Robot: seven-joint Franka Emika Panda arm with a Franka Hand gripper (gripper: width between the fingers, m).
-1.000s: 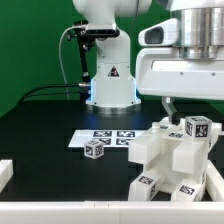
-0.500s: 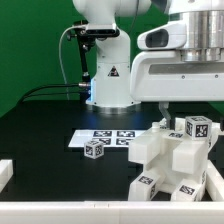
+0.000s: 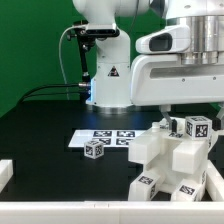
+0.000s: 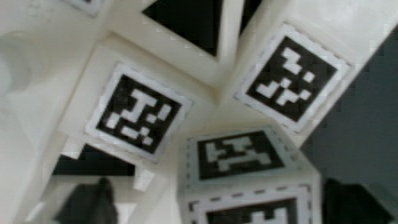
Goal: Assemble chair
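The chair parts (image 3: 170,160) are white blocky pieces with black-and-white tags, stacked in a cluster at the exterior view's lower right. One small tagged cube (image 3: 95,149) lies apart on the black table, to the cluster's left. My gripper (image 3: 170,114) hangs right over the top of the cluster, beside its topmost tagged block (image 3: 197,127). In the wrist view the tagged parts (image 4: 214,120) fill the picture. My gripper (image 4: 222,200) stands with its dark fingers (image 4: 80,198) wide apart on either side of a tagged block (image 4: 240,160), with a gap at the finger; it looks open.
The marker board (image 3: 108,136) lies flat on the black table behind the small cube. The arm's white base (image 3: 108,75) stands at the back with a cable to its left. A low white rim (image 3: 60,212) runs along the front.
My gripper's hand has moved slightly down and toward the exterior view's left, closer to the top of the cluster. The parts have not moved.
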